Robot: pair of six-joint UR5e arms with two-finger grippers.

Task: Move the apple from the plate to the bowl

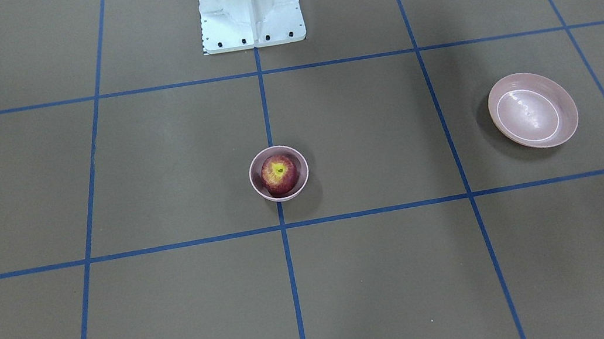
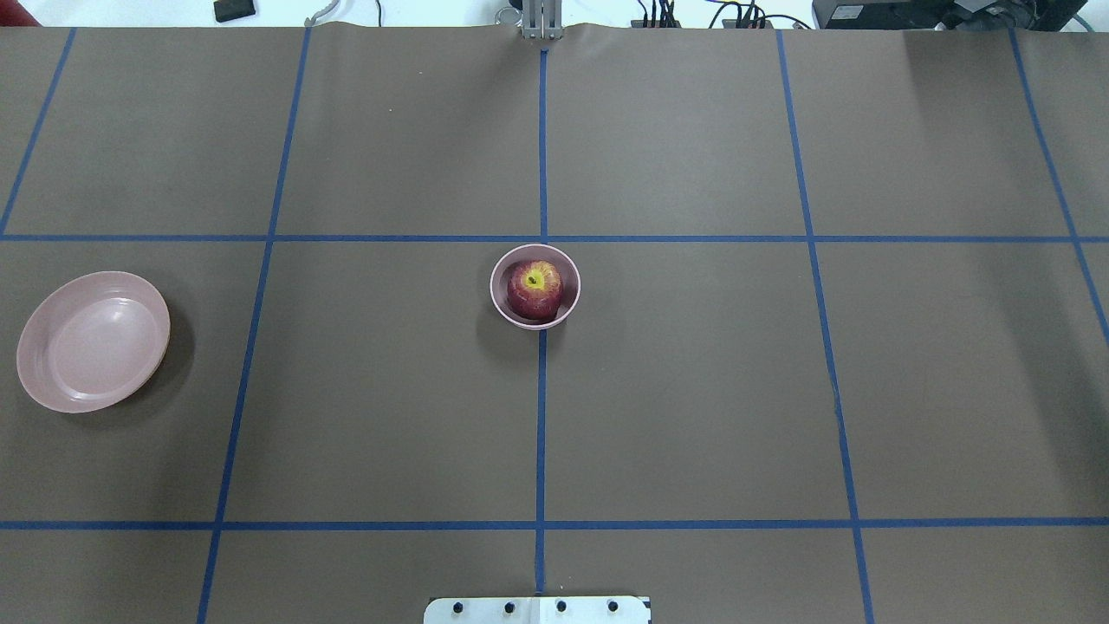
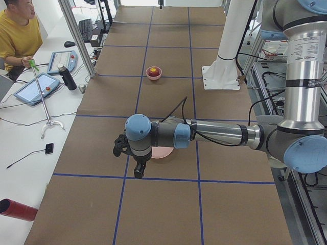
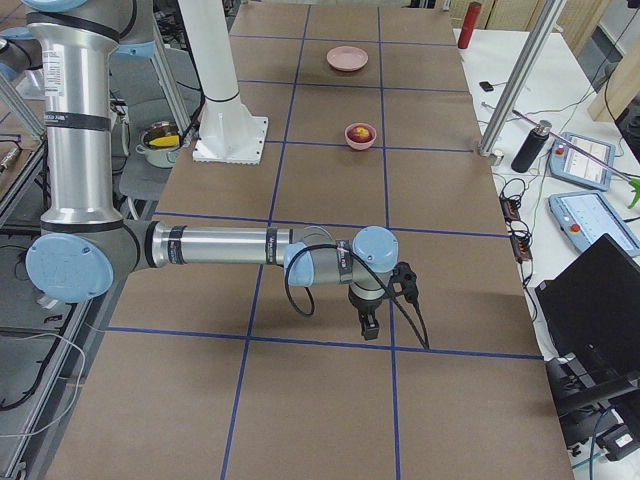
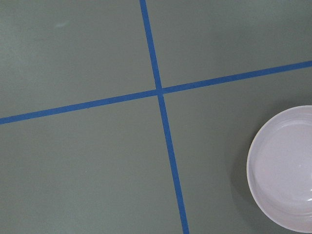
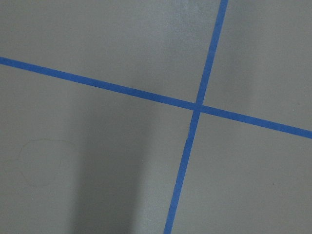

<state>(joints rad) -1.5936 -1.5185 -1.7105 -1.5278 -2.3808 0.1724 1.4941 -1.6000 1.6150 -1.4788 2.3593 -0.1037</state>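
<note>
The dark red apple (image 1: 279,174) (image 2: 535,288) sits inside the small deep pink bowl (image 1: 252,179) (image 2: 497,293) on the table's centre line. The wide pink plate (image 1: 533,110) (image 2: 91,342) is empty on the robot's left side; its edge also shows in the left wrist view (image 5: 285,165). My left gripper (image 3: 138,171) hangs well above the table beside the plate, seen only in the exterior left view. My right gripper (image 4: 368,325) hangs low over bare table, seen mainly in the exterior right view. I cannot tell whether either is open or shut.
The white robot base (image 1: 249,5) stands at the table's robot-side edge. Blue tape lines grid the brown table. A side bench holds tablets, a bottle (image 3: 66,76) and a laptop (image 4: 600,300); an operator (image 3: 18,30) sits there.
</note>
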